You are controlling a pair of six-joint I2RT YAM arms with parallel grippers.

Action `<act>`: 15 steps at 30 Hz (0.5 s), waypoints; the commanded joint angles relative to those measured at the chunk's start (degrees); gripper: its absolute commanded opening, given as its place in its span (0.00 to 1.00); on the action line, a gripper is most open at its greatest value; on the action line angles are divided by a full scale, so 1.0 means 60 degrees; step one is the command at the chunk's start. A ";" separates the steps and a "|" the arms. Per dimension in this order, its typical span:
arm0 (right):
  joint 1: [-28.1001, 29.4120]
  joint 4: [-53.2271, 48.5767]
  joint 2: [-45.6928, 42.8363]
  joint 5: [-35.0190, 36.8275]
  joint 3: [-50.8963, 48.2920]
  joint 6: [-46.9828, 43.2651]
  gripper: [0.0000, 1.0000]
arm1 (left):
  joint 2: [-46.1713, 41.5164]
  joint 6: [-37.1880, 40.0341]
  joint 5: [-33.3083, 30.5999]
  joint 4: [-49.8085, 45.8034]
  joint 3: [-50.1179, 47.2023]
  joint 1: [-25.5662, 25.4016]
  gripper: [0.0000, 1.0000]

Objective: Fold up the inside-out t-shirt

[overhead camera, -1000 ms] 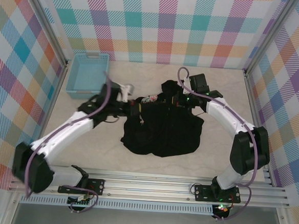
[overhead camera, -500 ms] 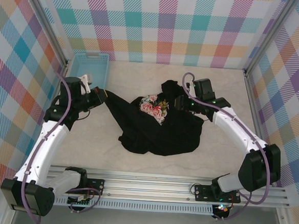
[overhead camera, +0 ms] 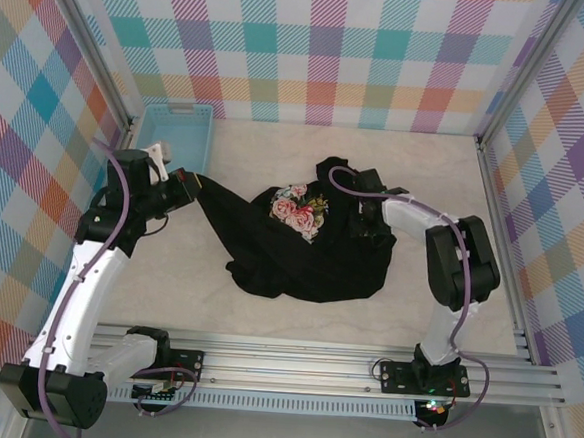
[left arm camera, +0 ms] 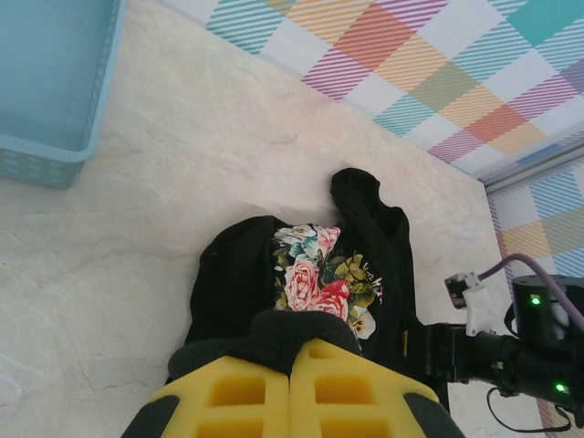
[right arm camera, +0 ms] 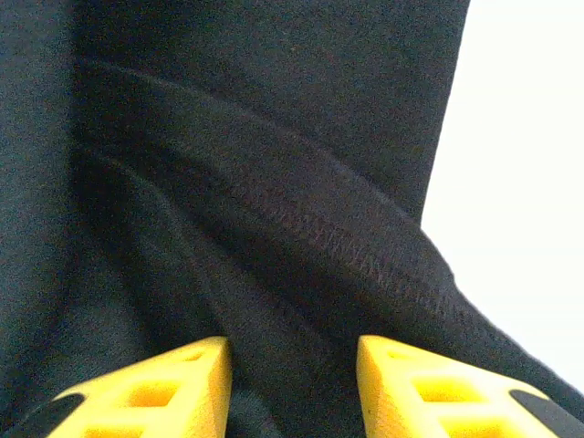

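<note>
Just right of the basket [overhead camera: 174,147], our left gripper [overhead camera: 184,185] clamps a stretched edge of the inside-out t-shirt [overhead camera: 309,255], which we see heaped farther right of the basket. Our right gripper [right arm camera: 292,354] stands parted over its black cloth.

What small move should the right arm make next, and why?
Probably close the right gripper: its jaws stand apart around a fold of the t-shirt, while the left gripper holds the opposite edge stretched out, so both arms could then spread it.
</note>
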 commanded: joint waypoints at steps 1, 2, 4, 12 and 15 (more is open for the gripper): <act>0.0044 -0.0343 0.0239 0.0991 0.0527 -0.0448 0.26 | -0.0189 0.0199 -0.0190 -0.0106 0.0376 0.0222 0.00; 0.0040 -0.0331 0.0225 0.1262 0.0544 -0.0502 0.19 | -0.0169 0.0197 -0.0191 -0.0156 0.0436 0.0266 0.00; -0.0106 -0.0435 0.0063 0.1701 0.0614 -0.0619 0.04 | -0.0157 0.0153 -0.0140 -0.0264 0.0564 0.0458 0.00; -0.1779 -0.0339 -0.2918 0.0492 0.0002 -0.0142 0.00 | -0.0042 0.0276 -0.0133 -0.0879 0.1706 0.1668 0.00; -0.2556 -0.0035 -0.4307 -0.0623 -0.0386 0.0272 0.00 | -0.0100 0.0163 -0.0218 -0.0737 0.1895 0.1986 0.00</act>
